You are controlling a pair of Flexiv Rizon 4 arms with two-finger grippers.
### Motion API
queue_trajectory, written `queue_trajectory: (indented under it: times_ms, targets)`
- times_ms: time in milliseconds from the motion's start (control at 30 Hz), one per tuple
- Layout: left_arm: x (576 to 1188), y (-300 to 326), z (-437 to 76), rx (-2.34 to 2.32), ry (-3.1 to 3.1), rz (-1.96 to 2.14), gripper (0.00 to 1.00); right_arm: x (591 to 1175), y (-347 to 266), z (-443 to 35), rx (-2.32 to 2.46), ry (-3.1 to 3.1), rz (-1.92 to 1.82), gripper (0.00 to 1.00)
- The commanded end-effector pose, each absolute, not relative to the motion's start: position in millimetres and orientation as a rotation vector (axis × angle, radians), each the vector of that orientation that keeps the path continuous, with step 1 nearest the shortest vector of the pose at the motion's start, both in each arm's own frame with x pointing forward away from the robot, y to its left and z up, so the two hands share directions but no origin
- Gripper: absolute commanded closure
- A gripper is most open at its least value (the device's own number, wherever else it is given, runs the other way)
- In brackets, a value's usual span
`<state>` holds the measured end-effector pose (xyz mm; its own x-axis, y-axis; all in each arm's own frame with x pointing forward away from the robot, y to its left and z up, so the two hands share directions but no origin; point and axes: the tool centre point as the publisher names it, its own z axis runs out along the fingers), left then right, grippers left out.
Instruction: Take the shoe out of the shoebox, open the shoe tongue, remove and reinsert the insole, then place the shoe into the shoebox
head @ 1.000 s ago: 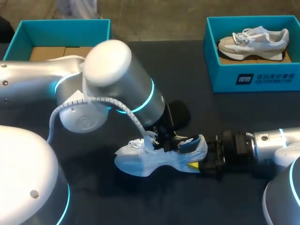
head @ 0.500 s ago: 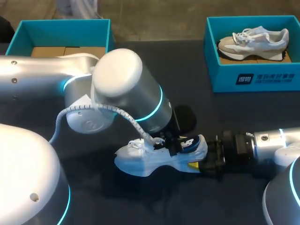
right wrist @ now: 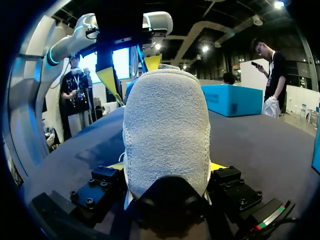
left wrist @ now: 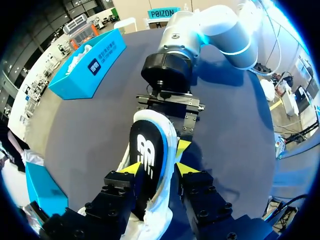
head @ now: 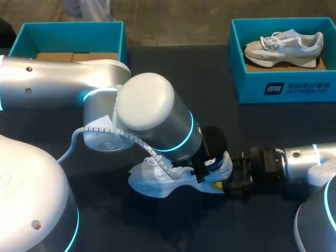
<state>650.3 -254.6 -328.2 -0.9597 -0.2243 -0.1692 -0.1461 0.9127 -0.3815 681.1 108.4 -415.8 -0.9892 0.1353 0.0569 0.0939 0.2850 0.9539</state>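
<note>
White and pale-soled, the shoe point(head: 152, 181) lies on the dark worktop point(head: 236, 126), well in front of the teal shoebox point(head: 283, 86) — a box with white print on its front wall. At the heel end, the one nearer that box, the right jaws are clamped on the shoe from two sides. The left jaws flank the dark insole point(left wrist: 149, 155), which bears a white logo — whether they pinch it, I cannot tell.

The left arm point(head: 152, 118) and right arm point(head: 307, 156) were silver-grey cylinders with cyan joint rings. A white coiled cable point(head: 137, 140) ran along the left; the right gripper point(right wrist: 167, 167) was black, screw-studded, with 2 yellow tips.
</note>
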Motion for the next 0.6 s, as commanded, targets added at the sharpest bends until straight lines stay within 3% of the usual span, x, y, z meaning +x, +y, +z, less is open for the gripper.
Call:
queue_trajectory:
  times_ms: [33, 600]
  targets:
    - [645.6, -261.8, -330.9, -0.294, 2.843, -0.525, 0.60, 679.9, 109.5, -415.6, 0.224, 2.491, 1.840, 1.00]
    - [654.5, -271.0, -337.5, -0.362, 2.749, -0.459, 0.62, 679.9, 109.5, -415.6, 0.224, 2.491, 1.840, 1.00]
